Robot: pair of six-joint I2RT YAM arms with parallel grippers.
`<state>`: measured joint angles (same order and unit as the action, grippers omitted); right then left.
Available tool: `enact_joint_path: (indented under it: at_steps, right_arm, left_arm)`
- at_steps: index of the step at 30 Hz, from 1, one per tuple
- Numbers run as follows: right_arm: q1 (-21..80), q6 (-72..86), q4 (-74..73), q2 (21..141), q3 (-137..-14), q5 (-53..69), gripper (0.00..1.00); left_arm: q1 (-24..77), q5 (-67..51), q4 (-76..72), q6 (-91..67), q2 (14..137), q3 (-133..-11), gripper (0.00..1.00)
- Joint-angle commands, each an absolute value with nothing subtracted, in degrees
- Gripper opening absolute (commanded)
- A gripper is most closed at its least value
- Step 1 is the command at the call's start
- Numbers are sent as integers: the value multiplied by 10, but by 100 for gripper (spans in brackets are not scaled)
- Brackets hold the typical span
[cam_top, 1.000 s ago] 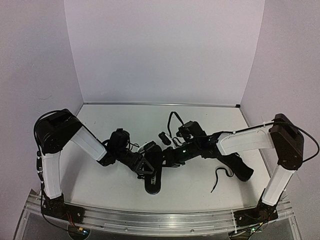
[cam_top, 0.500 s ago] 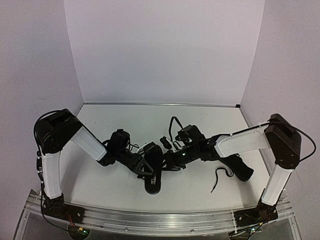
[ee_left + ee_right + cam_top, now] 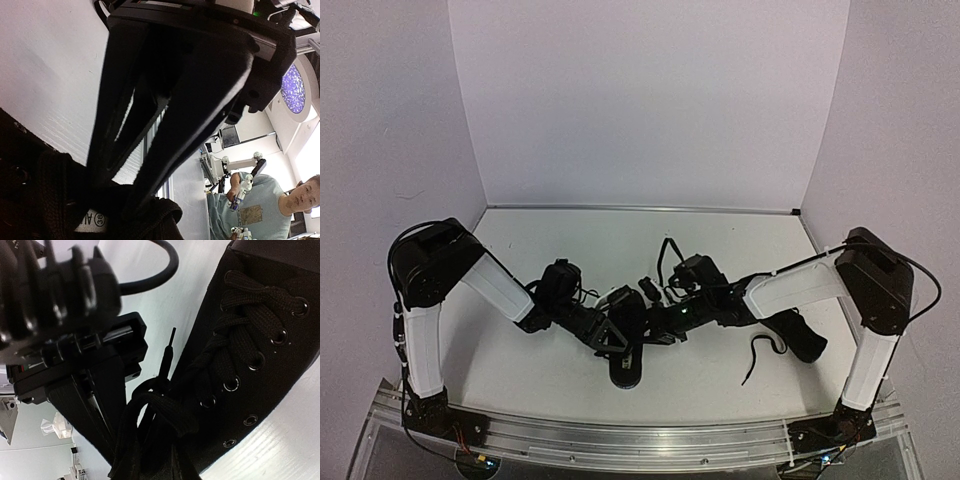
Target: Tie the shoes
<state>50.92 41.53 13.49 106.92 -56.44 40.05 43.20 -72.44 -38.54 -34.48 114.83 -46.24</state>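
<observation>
Right pincer [image 3: 655, 318] edged leftward; shoe [image 3: 626, 368] label [image 3: 93, 220] shows 38.

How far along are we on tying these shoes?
Done: nothing looks fully tied. The centre shoe is laced through its eyelets, and its lace ends are bunched at the top, but no finished bow shows.
In hand: the left gripper and right gripper meet over that shoe; their grip is hidden.
Left: finish this knot, then the second shoe on the right, whose loose lace trails across the table.
</observation>
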Motion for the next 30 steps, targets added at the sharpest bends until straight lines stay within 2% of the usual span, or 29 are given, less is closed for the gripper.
enact_joint_path:
  at_steps: [1, 4, 7, 10, 20, 27, 30]
  right_arm:
    - [511, 425, 167, 1076, -562, 416, 9]
    - [510, 423, 166, 1066, -560, 417, 0]
    - [509, 420, 165, 1047, -552, 404, 0]
    - [507, 421, 164, 1029, -542, 388, 0]
    - [501, 418, 157, 998, -530, 358, 0]
    - [494, 415, 149, 993, -524, 344, 0]
    - [491, 415, 148, 993, -522, 339, 0]
  left_arm:
    - [434, -732, -385, -335, 1131, -471, 0]
    - [433, -727, -361, -323, 1127, -475, 0]
    - [431, -706, -284, -274, 1115, -487, 5]
    - [423, -680, -198, -229, 1092, -502, 16]
    - [377, -604, -54, -172, 1007, -521, 36]
    - [332, -455, 70, -139, 942, -528, 50]
    - [333, -409, 114, -112, 928, -533, 52]
